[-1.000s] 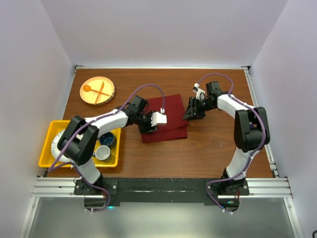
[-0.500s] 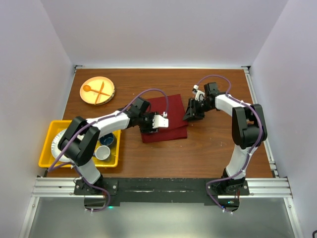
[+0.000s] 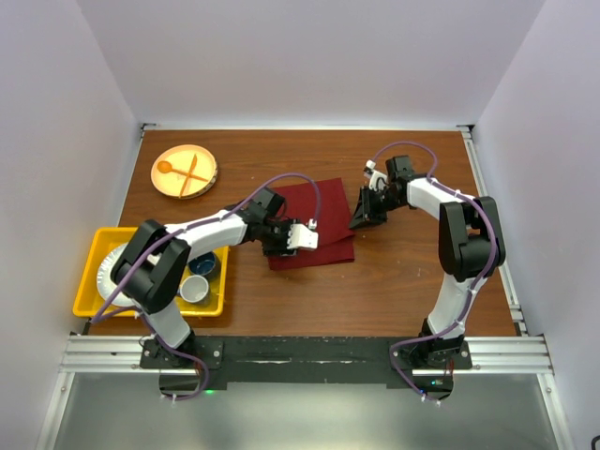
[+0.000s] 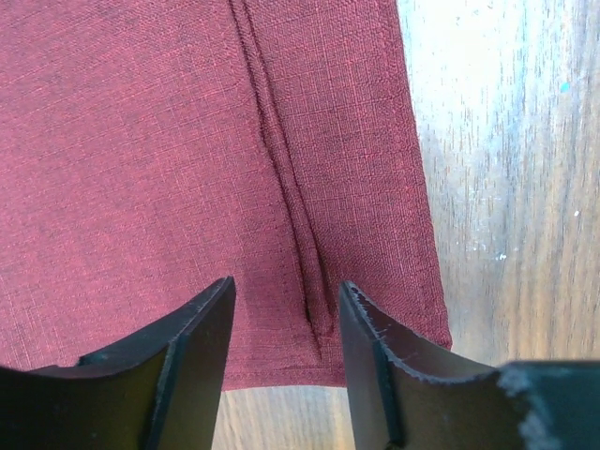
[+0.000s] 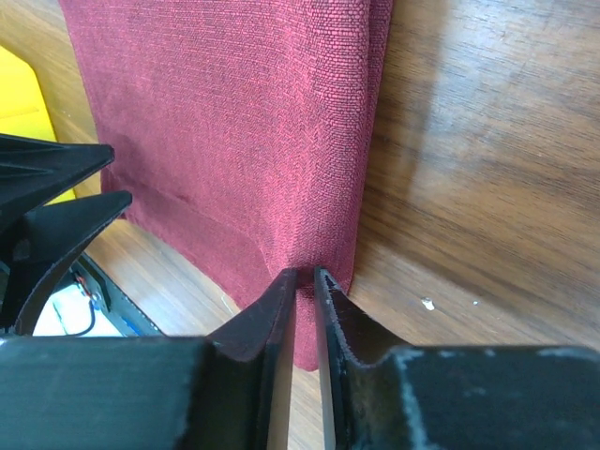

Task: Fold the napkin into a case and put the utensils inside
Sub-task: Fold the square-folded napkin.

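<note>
While the napkin [image 3: 330, 216] lies part-folded on the worktop [image 3: 403, 272], my right hand [image 5: 306, 279] pinches its edge and my left hand [image 4: 286, 286] hovers half-wide above. Folding is in hand; next, I judge: carry that edge across.

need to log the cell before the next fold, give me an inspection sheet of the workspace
surface: brown wooden table, no spills seen
job's things: dark red cloth napkin folded flat mid-table; orange utensils on the round plate
clutter: round orange plate; yellow plastic tray holding cups
grippers: left gripper open over a napkin ridge; right gripper jaws nearly closed at napkin edge, grip unclear
cables: purple cable loops over napkin
surroundings: pale walls
</note>
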`<state>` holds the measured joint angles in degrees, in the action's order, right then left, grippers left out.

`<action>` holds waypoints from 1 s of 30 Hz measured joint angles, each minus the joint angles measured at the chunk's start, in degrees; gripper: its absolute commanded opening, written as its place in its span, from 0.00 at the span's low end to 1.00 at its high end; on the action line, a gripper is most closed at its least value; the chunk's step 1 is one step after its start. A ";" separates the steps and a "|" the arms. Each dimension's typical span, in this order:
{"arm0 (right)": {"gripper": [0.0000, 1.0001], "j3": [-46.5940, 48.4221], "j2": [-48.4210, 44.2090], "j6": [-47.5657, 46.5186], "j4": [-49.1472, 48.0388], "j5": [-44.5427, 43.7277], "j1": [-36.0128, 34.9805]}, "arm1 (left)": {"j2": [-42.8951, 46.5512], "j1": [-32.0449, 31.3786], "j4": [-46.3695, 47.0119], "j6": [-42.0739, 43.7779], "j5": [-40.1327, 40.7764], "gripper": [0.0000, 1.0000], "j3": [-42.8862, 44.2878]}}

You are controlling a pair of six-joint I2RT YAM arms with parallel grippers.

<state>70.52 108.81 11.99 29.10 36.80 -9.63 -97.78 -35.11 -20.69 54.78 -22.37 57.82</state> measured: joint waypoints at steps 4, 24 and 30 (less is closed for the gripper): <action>0.07 0.31 0.00 -0.17 0.46 0.02 -0.02 | -0.76 -0.22 0.07 0.17 0.11 0.40 0.00; 0.00 3.50 1.55 -1.14 3.98 2.56 -0.02 | -1.51 -0.28 -0.63 1.36 2.14 0.00 0.15; 0.00 4.07 1.38 -1.25 6.34 4.90 -0.02 | 2.54 -0.26 -3.34 1.57 3.19 0.00 0.28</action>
<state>74.59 110.19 10.74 35.44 41.69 -9.65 -95.24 -35.38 -24.03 56.36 -19.18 58.11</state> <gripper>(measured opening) 0.008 0.019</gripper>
